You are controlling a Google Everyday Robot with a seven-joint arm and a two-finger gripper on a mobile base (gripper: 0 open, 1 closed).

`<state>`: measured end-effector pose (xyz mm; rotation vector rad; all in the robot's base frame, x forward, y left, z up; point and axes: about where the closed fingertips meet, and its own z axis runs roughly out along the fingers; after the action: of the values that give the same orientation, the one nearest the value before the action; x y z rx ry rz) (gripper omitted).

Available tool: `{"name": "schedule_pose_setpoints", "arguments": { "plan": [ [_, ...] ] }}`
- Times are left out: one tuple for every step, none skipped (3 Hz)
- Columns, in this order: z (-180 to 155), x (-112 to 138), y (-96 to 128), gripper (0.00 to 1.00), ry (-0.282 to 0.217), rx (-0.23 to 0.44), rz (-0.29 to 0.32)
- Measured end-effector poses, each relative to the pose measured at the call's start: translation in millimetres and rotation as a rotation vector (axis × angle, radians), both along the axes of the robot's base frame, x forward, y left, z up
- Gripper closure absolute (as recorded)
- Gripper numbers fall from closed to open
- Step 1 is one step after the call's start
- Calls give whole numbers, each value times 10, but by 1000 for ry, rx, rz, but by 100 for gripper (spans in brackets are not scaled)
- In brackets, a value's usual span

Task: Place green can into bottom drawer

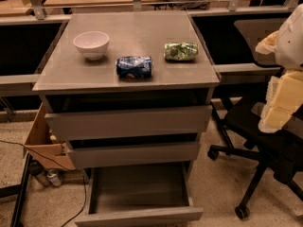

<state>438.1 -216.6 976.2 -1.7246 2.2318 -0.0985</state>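
The green can point(181, 51) lies on its side on the grey cabinet top point(142, 27), right of centre. The bottom drawer point(139, 193) is pulled open below and its box-like inside shows nothing in it. The two shallower drawers above it stand slightly out. My gripper point(280, 96), white and pale yellow, is at the right edge of the view, to the right of the cabinet and higher than the can, apart from it and holding nothing that I can see.
A blue-and-white can point(134, 66) lies on its side near the front of the top. A white bowl point(91, 44) stands at the left. A black office chair point(255, 141) stands right of the cabinet. A cardboard box point(45, 141) sits at the left.
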Motion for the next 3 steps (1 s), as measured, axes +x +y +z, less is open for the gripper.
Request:
{"name": "schedule_pose_setpoints", "arguments": {
  "plan": [
    [0,0,0,0,0,0,0],
    [34,216,-39,0,-35,13,-5],
    [37,548,-93,0,-63,34,7]
  ]
}}
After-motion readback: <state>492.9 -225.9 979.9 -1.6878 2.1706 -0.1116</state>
